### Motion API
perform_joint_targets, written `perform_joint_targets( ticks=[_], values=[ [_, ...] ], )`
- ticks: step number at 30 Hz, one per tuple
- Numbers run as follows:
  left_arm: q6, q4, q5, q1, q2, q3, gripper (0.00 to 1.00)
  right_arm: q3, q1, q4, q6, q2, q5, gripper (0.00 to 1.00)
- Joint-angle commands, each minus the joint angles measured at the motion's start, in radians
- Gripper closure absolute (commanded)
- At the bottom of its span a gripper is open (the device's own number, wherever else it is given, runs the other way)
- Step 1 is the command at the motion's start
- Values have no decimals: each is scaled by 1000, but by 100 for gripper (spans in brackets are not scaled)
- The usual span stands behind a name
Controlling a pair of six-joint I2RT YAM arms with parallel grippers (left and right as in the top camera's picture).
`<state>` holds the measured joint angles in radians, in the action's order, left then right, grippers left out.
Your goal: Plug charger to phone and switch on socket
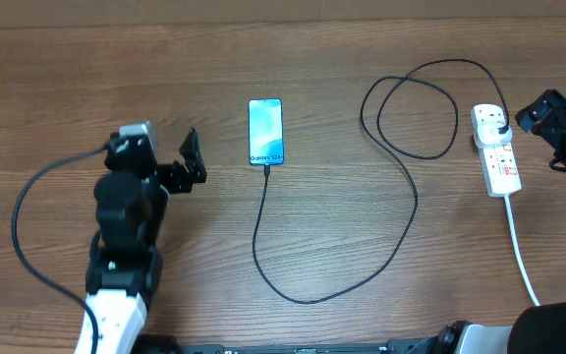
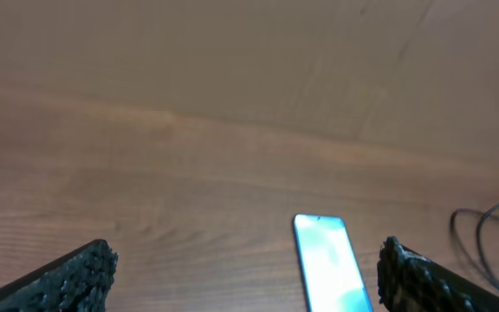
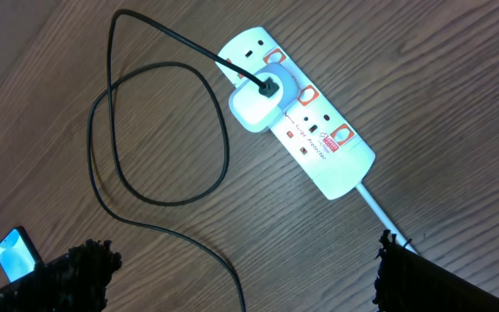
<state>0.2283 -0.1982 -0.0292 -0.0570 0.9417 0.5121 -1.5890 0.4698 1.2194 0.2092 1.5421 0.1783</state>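
Left gripper (image 1: pixel 193 159): jaws spread wide with nothing between them, moving left of the phone (image 1: pixel 265 131). The phone lies flat on the table (image 1: pixel 67 88) near the middle, screen lit. The charger (image 1: pixel 258 211) tip meets the phone's bottom edge; can't tell if it's seated. The cable runs down, swings right, loops and ends in a white adapter (image 3: pixel 254 106) plugged into the socket (image 1: pixel 502 167) at the right. Right gripper (image 1: pixel 548 138): jaws also wide apart, empty, just right of the socket. Switch positions unreadable. A white cord (image 1: pixel 520 246) trails from the socket toward the near edge.
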Motion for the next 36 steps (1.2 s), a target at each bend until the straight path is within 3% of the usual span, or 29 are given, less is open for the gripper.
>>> perform_joint_targets(
  ticks=[1,7,17,26,36],
  values=[
    [-14,-69,-16,3,-105,-79,0,4,-3,-3,4,-6,-2,0],
    [-16,-223,-11,3,-251,-229,0,4,-3,-3,4,-6,-2,0],
    [-16,-607,-11,5,-427,-511,0,4,-3,-3,4,-6,-2,0],
    [-28,-501,15,5,-489,-507,0,4,-3,-3,4,-6,-2,0],
    [-43,-228,40,5,-605,-507,0,4,-3,-3,4,-6,-2,0]
  ],
)
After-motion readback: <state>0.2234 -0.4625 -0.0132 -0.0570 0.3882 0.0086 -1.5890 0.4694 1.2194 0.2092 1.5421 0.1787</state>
